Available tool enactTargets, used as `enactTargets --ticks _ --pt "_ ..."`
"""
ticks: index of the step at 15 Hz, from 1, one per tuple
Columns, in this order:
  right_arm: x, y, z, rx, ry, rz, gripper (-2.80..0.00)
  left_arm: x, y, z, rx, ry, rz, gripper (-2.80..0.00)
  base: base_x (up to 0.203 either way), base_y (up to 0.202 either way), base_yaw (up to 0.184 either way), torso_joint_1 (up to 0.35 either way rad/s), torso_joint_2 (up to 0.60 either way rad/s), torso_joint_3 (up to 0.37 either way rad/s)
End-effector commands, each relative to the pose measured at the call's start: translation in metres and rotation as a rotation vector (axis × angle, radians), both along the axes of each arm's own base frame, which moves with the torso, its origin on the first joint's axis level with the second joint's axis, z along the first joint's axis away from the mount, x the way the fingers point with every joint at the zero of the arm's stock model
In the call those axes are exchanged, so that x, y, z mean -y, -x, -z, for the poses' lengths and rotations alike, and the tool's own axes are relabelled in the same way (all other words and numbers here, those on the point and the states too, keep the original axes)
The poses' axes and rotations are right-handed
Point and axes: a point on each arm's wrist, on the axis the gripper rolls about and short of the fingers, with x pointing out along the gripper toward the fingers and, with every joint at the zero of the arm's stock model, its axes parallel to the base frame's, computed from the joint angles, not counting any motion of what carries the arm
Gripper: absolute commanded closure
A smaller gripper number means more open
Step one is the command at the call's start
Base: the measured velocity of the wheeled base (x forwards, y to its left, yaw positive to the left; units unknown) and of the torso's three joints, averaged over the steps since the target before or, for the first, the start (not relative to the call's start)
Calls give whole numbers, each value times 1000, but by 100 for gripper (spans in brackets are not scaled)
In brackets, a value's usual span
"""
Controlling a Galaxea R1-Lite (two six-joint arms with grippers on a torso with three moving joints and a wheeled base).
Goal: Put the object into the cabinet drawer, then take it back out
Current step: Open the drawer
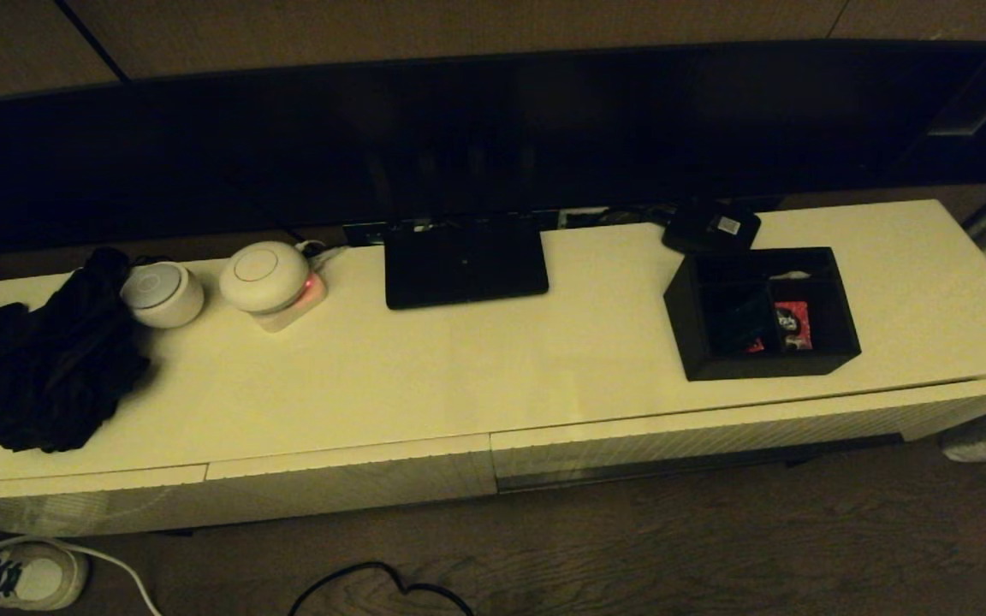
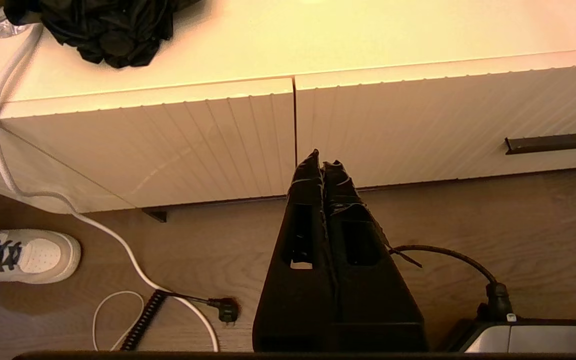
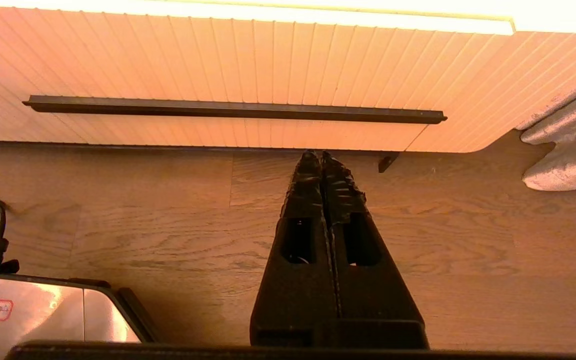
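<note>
The black organiser box [image 1: 763, 313] stands on the cabinet top at the right, open side up, with red-and-white packets [image 1: 791, 326] in one compartment. Below it the wide ribbed cream drawer [image 1: 698, 432] is pushed in; its dark handle bar [image 3: 233, 109] runs across the front [image 3: 248, 55]. Neither arm shows in the head view. My left gripper [image 2: 323, 159] hangs shut and empty low before the seam between the two drawer fronts. My right gripper [image 3: 318, 156] is shut and empty, low over the floor in front of the wide drawer.
On the top sit a flat black router [image 1: 465, 261], a small black device with a white label [image 1: 711, 228], two white round gadgets [image 1: 264, 275], and a black cloth [image 1: 56, 359]. A shorter ribbed drawer front [image 2: 148, 145] is on the left. Cables [image 2: 68, 210] and a shoe [image 2: 28, 256] lie on the floor.
</note>
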Motion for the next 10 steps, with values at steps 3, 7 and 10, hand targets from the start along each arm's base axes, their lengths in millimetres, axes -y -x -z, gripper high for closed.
enactTargets --ticks 3,7,10 --pt "0 0 0 1 0 -1 0 0 0 1 -3 0 0 0 0 0 0 0 0 0" --pt "0 0 0 1 2 -1 0 0 0 1 -3 0 0 0 0 0 0 0 0 0" --pt "0 0 0 0 6 -2 0 0 0 1 -3 0 0 0 0 0 0 0 0 0"
